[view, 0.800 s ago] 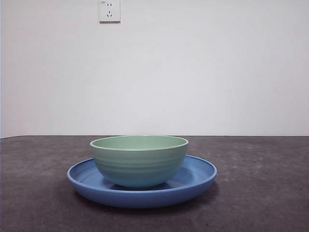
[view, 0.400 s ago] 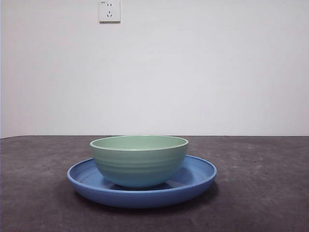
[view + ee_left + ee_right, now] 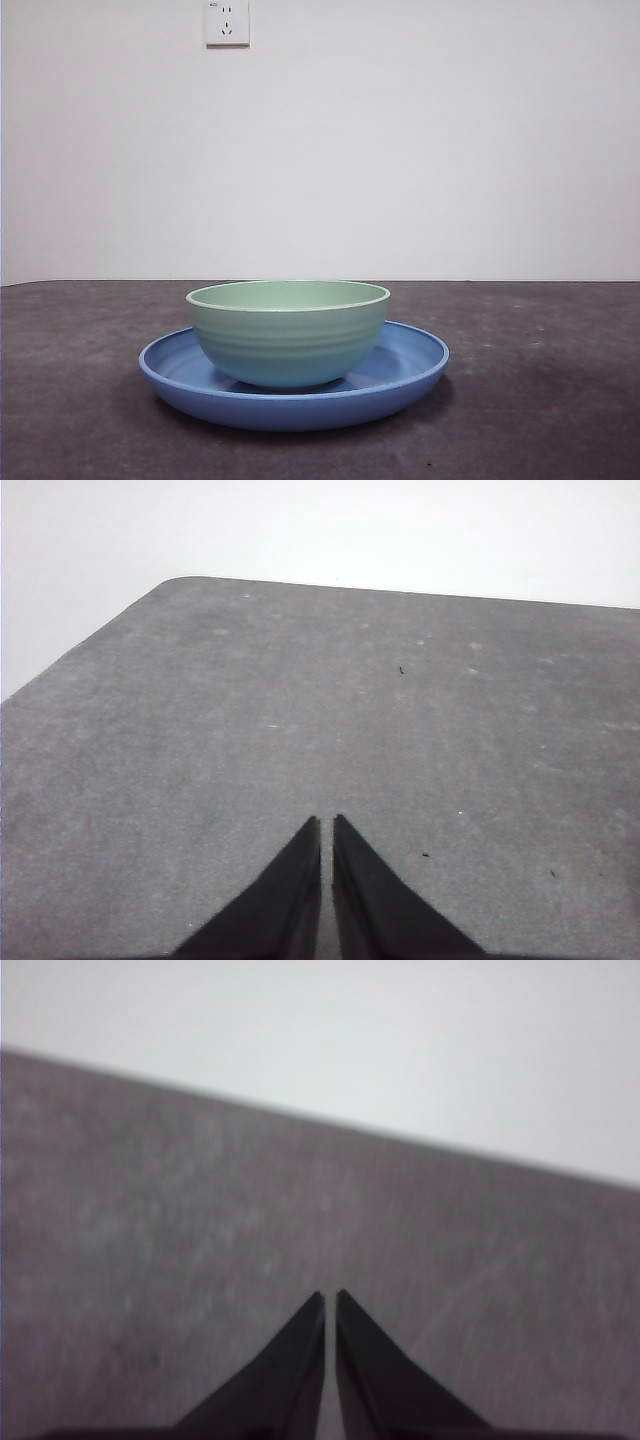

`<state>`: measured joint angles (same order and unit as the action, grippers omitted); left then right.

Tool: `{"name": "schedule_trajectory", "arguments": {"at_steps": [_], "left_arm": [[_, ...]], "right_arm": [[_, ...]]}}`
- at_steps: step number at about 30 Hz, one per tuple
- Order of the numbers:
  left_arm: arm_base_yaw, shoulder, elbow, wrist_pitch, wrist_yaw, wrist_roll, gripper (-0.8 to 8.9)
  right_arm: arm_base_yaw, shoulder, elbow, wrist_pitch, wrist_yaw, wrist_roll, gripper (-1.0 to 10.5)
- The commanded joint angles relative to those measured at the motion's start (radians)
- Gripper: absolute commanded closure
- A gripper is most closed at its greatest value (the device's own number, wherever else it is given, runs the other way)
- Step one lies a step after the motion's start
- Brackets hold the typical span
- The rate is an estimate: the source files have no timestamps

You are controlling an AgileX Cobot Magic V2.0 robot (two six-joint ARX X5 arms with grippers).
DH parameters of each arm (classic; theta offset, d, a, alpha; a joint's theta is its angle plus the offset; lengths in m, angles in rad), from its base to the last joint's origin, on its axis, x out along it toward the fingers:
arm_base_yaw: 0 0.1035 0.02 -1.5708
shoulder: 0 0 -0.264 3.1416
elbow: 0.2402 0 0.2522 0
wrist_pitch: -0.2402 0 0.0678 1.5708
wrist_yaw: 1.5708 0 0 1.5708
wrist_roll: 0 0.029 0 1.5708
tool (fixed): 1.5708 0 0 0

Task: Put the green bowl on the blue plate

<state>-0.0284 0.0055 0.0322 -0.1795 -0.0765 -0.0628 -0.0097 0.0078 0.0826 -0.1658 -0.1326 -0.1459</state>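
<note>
White wall fills the background, with a socket high on it. Below lies the dark grey table. On it rests the blue plate, flat and level. The green bowl stands upright inside the plate, near its middle, touching its floor. Neither arm appears in the front view. The left gripper hangs over bare tabletop, jaws together, holding nothing. The right gripper likewise, jaws together over bare tabletop.
</note>
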Motion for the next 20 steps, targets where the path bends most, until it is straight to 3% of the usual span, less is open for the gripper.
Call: {"name": "schedule_trajectory", "arguments": {"at_steps": [1, 12, 20], "left_arm": [[-0.001, -0.002, -0.021, -0.007, -0.001, -0.002, 7.94], [-0.001, -0.002, -0.021, -0.007, -0.001, -0.002, 7.94], [-0.001, -0.002, -0.021, -0.007, -0.001, -0.002, 7.94]], "right_arm": [[-0.005, -0.004, -0.043, 0.039, 0.012, 0.001, 9.3], [-0.019, -0.004, -0.071, -0.015, 0.113, 0.087, 9.3], [-0.019, -0.004, -0.071, -0.013, 0.114, 0.098, 9.3]]}}
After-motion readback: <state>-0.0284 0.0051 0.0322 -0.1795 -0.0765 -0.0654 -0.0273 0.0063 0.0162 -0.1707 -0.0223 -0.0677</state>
